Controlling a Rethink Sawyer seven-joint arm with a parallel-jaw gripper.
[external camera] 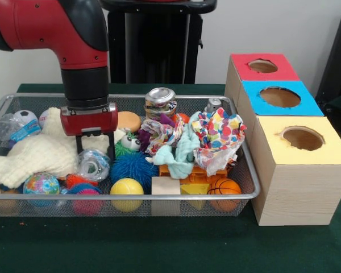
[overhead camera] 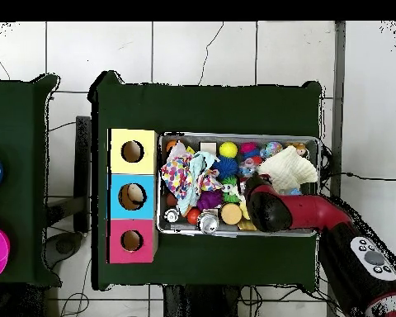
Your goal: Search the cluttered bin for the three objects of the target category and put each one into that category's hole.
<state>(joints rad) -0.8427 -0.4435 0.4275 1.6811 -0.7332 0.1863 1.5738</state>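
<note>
The wire mesh bin is full of toys; it also shows in the overhead view. A crumpled clear bottle lies near the bin's front left. My gripper is open, with one black finger on each side just over the bottle's top. A second clear bottle with a blue label lies at the bin's far left. I see no third bottle. The red-faced hole is the farthest of the three on the wooden box, and shows in the overhead view. In the overhead view the arm hides the gripper.
A shiny metal can stands at the bin's back. A white fluffy cloth lies left of the gripper, and a blue spiky ball and a yellow ball lie to its right. A spotted cloth is at the bin's right. Blue-faced and yellow-faced holes lie nearer.
</note>
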